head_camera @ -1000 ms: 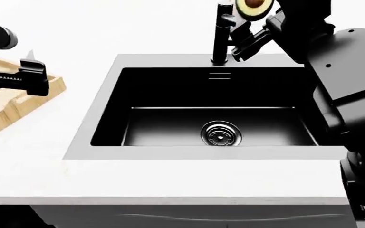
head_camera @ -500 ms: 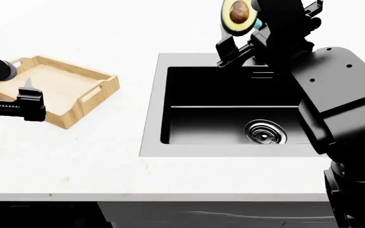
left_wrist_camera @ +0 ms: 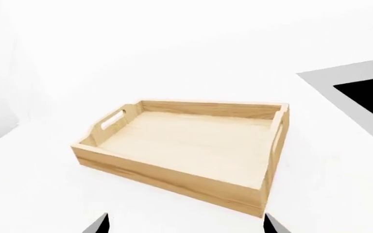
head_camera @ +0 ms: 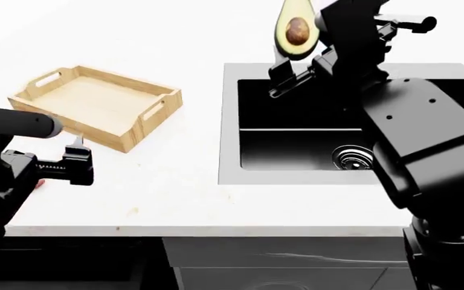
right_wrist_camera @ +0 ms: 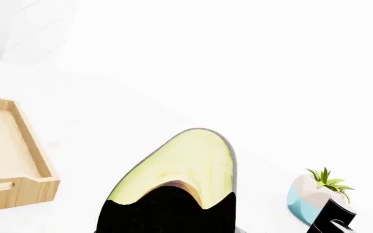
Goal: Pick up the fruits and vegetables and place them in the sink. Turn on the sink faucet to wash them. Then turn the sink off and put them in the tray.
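Observation:
The halved avocado (head_camera: 296,27), cut face and brown pit showing, hangs high over the back left corner of the black sink (head_camera: 296,142). My right gripper (head_camera: 295,55) is shut on its lower end; up close, the green-yellow flesh (right_wrist_camera: 186,160) rises out of the dark fingers (right_wrist_camera: 167,213). The light wooden tray (head_camera: 95,103) (left_wrist_camera: 186,141) (right_wrist_camera: 8,155) lies on the counter left of the sink. My left gripper (head_camera: 75,160) (left_wrist_camera: 185,228) is open, holds nothing and hovers before the tray's near edge. A pink sliver (head_camera: 40,180) shows behind my left arm. The faucet is partly hidden behind my right arm.
The white counter (head_camera: 183,181) runs between tray and sink and ends at a front edge near my left gripper. A small potted plant (right_wrist_camera: 316,194) stands at the back of the counter. The sink's grey rim (left_wrist_camera: 355,73) lies to one side of the tray.
The head view has swung left, so sink and tray sit further right in it. The avocado moved from by the faucet to over the sink's back left corner. My left gripper sank lower.

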`<state>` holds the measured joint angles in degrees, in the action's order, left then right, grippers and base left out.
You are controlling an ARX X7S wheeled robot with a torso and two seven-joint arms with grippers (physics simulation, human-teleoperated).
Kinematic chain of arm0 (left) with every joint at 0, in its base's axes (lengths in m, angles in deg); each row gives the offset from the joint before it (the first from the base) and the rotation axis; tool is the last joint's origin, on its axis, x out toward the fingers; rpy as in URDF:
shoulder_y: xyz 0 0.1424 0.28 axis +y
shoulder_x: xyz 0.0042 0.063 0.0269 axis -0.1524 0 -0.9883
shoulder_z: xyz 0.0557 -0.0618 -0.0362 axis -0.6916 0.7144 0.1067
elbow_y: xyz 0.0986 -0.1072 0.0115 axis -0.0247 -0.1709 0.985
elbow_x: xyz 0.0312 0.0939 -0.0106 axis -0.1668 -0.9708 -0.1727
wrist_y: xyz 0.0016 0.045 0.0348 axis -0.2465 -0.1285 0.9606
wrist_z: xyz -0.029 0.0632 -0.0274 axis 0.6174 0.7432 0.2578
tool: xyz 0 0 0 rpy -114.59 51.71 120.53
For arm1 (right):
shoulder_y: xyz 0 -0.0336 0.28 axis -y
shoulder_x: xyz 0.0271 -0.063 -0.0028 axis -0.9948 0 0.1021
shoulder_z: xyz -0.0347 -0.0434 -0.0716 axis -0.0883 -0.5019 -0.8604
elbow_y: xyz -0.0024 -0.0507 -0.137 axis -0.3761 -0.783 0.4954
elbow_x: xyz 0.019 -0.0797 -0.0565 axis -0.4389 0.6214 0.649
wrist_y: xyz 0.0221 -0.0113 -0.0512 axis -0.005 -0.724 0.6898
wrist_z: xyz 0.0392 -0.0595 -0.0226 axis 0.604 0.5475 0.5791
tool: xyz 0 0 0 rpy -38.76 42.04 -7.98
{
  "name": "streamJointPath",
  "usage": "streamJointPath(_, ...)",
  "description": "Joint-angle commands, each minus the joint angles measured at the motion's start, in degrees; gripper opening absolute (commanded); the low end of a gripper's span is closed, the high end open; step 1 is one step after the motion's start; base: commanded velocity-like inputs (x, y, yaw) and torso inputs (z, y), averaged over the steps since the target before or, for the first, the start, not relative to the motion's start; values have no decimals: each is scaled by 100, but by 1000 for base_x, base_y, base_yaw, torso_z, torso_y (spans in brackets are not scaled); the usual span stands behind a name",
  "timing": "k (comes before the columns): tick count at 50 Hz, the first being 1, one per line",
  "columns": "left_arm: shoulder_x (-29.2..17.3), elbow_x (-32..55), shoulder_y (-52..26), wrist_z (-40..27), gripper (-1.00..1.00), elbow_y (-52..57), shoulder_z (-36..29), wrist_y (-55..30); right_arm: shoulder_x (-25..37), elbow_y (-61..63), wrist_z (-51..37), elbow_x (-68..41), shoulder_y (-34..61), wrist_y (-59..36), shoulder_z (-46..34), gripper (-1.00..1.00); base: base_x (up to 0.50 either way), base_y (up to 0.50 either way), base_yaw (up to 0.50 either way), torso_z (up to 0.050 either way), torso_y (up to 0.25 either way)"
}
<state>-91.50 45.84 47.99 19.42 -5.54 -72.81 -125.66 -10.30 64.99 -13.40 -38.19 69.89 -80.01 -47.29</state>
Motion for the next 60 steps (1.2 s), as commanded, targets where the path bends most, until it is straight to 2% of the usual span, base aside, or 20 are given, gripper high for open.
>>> streamJointPath(1, 301, -443, 720, 110, 100, -314, -4, 641, 18, 48, -2, 102, -101, 139, -17, -100, 0, 0, 0, 0, 0)
streamJointPath(11, 474, -737, 934, 192, 100, -501, -112, 1016, 52, 84, -32, 174, -180, 252, -144, -100, 0, 200, 0, 0, 0)
streamJointPath(15, 681, -1126, 806, 352, 100, -920, -459, 1328, 45, 33, -20, 194, -201, 321, -208, -100, 0, 0, 0, 0, 0)
streamJointPath(21, 987, -1564, 796, 510, 100, -1776, -542, 1950, 69, 90, -29, 187, -225, 285, -222, -100, 0, 0, 0, 0, 0)
streamJointPath(44, 1008, -1532, 791, 143, 100, -1823, -38, 2131, 36, 24, -56, 147, -293, 353, -261, -100, 0, 0, 0, 0, 0)
streamJointPath(60, 1060, -1928, 1108, 347, 100, -2516, -415, 2356, 29, -18, -78, 107, -337, 363, -257, -100, 0, 0, 0, 0, 0)
